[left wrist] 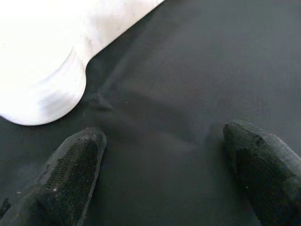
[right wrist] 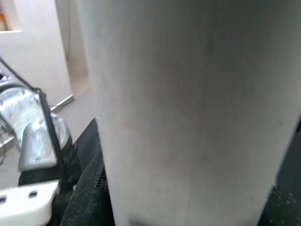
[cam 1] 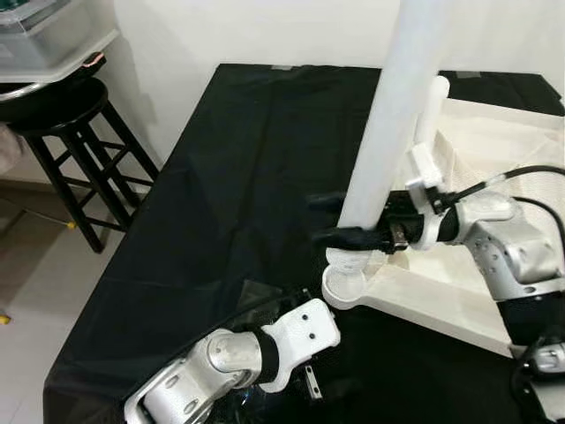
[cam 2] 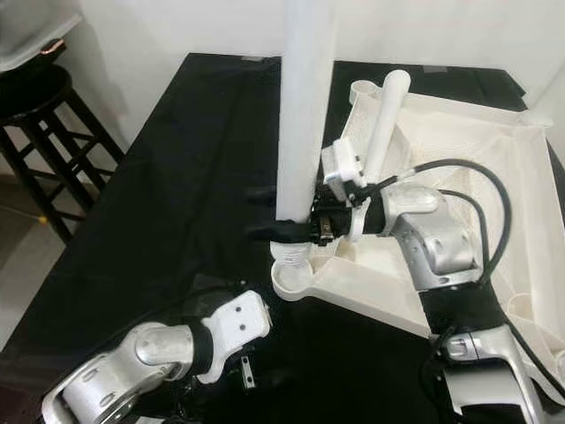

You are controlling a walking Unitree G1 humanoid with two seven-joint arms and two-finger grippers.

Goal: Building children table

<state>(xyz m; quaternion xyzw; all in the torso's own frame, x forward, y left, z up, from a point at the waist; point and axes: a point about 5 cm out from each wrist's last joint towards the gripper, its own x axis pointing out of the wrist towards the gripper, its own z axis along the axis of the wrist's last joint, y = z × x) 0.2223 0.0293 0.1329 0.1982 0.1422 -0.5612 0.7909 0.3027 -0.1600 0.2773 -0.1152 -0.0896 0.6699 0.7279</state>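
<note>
While the tall white plastic table leg (cam 2: 305, 106) stands upright over the round corner socket (cam 2: 293, 281) of the upturned white plastic children's tabletop (cam 2: 459, 150), the right gripper (cam 2: 287, 231) has its jaws closed around the leg's lower end, just above the socket. The right wrist view shows the leg's pale surface pressed close between the black fingers (right wrist: 87, 197). The right arm (cam 2: 424, 234) reaches in from about 3 o'clock, forearm roughly level across the tabletop, with a black cable (cam 2: 477, 190) looping over it. A second white leg (cam 2: 386, 119) lies in the tabletop at about 1 o'clock of the held leg.

The tabletop lies on a table draped in black cloth (cam 1: 229, 177). The left gripper (left wrist: 164, 155) sits low at about 7 o'clock of the socket, its jaws wide apart and holding nothing; the black fingers (left wrist: 70, 169) rest near the cloth, just beside the tabletop's rounded corner (left wrist: 47, 89). The left arm (cam 1: 229, 358) is bent, forearm angled up toward the socket.

Well apart at 10 o'clock, a black wooden stool (cam 1: 66, 132) stands on the floor, beneath a clear plastic bin (cam 1: 48, 40).
</note>
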